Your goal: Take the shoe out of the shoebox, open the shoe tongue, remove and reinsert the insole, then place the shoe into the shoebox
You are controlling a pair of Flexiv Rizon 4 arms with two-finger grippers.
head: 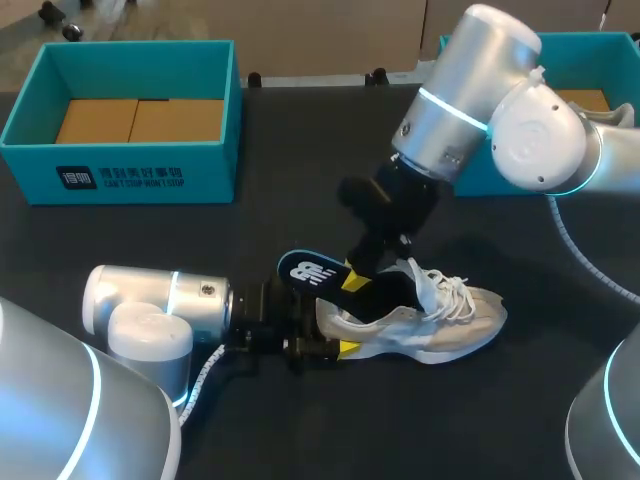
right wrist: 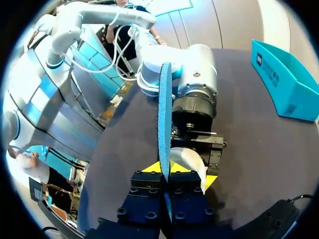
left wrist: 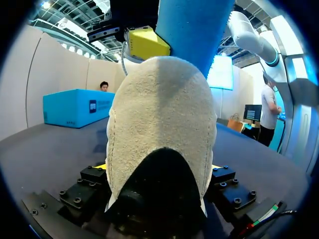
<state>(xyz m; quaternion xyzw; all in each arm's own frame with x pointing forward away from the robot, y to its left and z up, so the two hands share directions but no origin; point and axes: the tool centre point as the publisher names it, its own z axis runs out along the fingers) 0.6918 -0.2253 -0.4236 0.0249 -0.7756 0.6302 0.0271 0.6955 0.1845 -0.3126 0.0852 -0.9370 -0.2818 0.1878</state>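
Nearest to me, the shoe's heel fills the left wrist view, with the left tool clamped on it from both sides, low against the worktop. The shoe lies around the middle of the worktop, with its toe pointing to the right edge and its laces loose.

My right arm comes down from the far right corner. The right tool is pinched narrow on the insole, which it holds on edge above the shoe's opening. The insole's free end sticks out back over the heel.

So the insole step is in hand, though I can't tell from this moment alone whether the insole is coming out or going back in.

Either way, the next move needs the heel clamp kept firm while the right tool moves the insole along the shoe's length. If it's going in, the leading end must slide under the tongue without folding.

One teal box waits at the far left corner and another at the far right.
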